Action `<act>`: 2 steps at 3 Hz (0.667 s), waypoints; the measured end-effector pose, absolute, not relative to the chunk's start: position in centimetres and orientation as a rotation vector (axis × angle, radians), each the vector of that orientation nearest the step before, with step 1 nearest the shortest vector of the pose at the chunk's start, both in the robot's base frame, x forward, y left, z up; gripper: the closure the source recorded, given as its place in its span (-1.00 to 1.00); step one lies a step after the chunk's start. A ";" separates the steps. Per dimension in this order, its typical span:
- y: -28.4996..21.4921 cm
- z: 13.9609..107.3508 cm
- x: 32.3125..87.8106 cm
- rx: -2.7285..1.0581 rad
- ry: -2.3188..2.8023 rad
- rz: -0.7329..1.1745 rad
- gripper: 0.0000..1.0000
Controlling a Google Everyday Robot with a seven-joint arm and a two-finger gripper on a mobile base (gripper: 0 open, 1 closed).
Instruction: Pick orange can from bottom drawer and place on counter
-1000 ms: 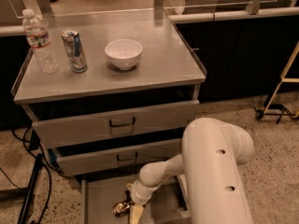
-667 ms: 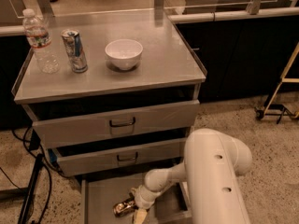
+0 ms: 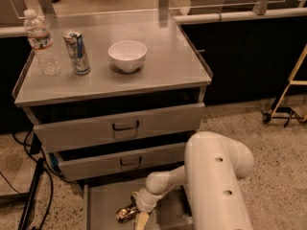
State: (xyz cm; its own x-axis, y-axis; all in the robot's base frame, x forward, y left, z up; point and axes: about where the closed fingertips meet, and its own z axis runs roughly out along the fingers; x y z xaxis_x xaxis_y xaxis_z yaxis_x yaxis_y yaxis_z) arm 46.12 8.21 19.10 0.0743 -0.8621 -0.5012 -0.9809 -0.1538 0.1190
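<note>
A white bowl (image 3: 127,55) stands upright near the middle of the brushed-steel worktop (image 3: 168,68) and serves as the reference here. Just left of the bowl, apart from it, stands a slim blue-and-silver can (image 3: 77,51), and farther left again a clear water bottle (image 3: 42,44) with a white cap, both upright near the left rim. Below the bowl, in the cabinet front, an upper drawer (image 3: 158,123) with a dark bar handle sits slightly pulled out with a dark gap above it, and under that a second drawer (image 3: 96,164) of the same kind is likewise ajar. Lowest of all, almost straight down from the bowl, the bottom drawer (image 3: 103,202) is drawn fully out, its flat grey floor and low left wall in view. The orange can (image 3: 125,213) lies on that floor, far below the bowl and nearly in line with it, shiny and gold-toned. The white arm (image 3: 216,176) bulks up down and to the right of the bowl and bends leftward into the drawer, bringing the end effector (image 3: 140,216) down at the right side of the orange can, seemingly touching it; whether it is apart or clamped on the can I cannot tell. Black cables (image 3: 33,195) trail on the speckled floor down and left of the bowl, and a yellow-legged stand (image 3: 288,92) is far to its right.
</note>
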 end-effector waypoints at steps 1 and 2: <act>8.5 18.9 47.5 -2.130 1.842 0.674 -1.00; 9.0 17.9 49.1 -2.159 1.822 0.654 -1.00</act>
